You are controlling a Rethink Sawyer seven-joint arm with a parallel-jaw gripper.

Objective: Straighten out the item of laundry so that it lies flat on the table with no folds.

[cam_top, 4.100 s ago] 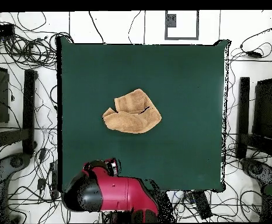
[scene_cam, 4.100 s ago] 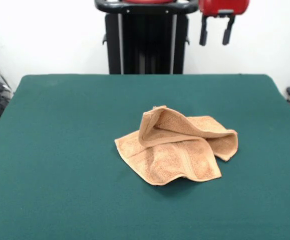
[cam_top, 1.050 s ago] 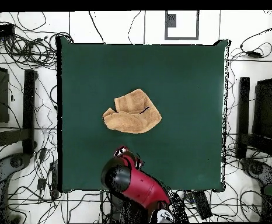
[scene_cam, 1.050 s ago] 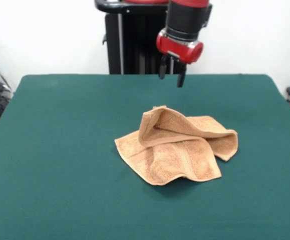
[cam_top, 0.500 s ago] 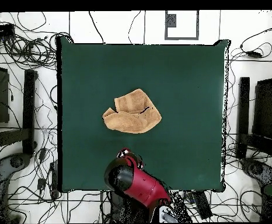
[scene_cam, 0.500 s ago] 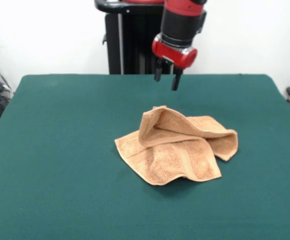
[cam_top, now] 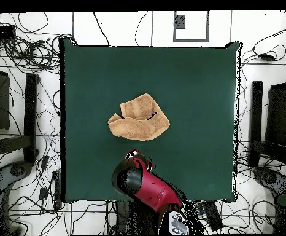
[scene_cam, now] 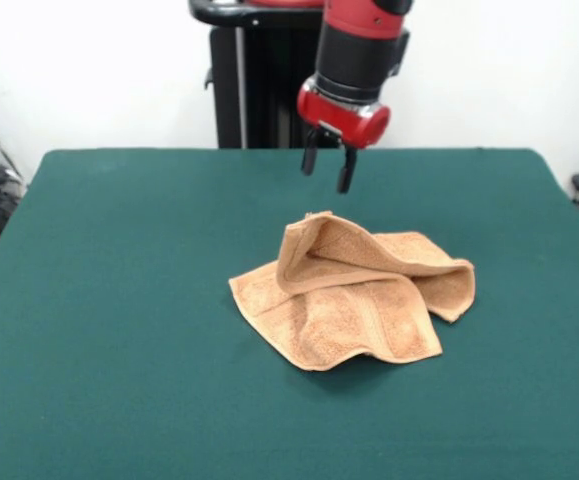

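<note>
Towel unmoved, still folded on the table — open gripper has edged nearer.

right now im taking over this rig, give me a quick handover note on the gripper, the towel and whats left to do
Gripper: open, empty, in the air on the robot's side of the towel, touching nothing.
Towel: near the middle of the table, crumpled, one part folded over and standing up as a ridge, another flap tucked to the side.
Done: no grasp and no unfolding yet.
Left: bring the gripper down onto an edge or corner of the raised fold, pull it open, then spread the remaining flaps until the towel lies flat with no folds.
</note>
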